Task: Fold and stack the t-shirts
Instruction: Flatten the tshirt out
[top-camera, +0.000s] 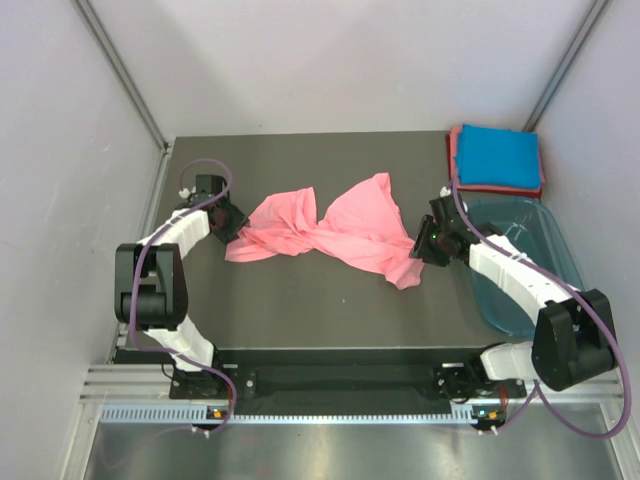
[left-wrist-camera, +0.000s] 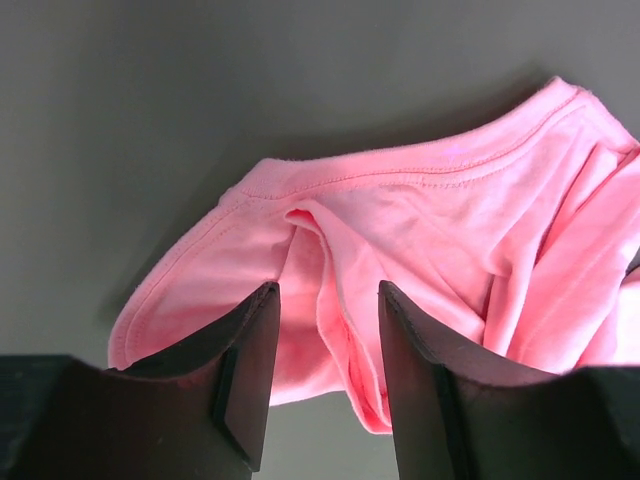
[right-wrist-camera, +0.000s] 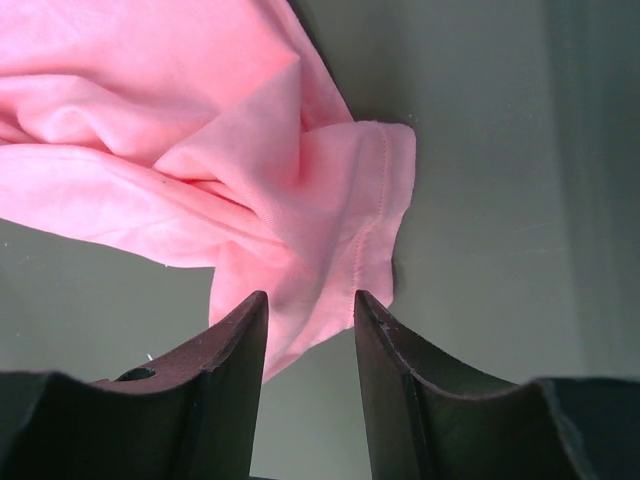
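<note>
With left gripper (left-wrist-camera: 327, 290) and right gripper (right-wrist-camera: 310, 297) both open, straddles opposite ends of crumpled salmon-pink shirt (top-camera: 330, 235) on table (top-camera: 300, 320), not yet folded, with blue shirt (top-camera: 500, 153) folded atop reddish shirt (top-camera: 500, 189) in far corner behind tub (top-camera: 545, 225).

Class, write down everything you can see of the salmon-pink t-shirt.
The salmon-pink t-shirt is soft, thin cloth with stitched hems, unfolded, crumpled and twisted at its middle. It lies across the dark table. The left gripper straddles its left end and the right gripper its right corner, both open.
</note>
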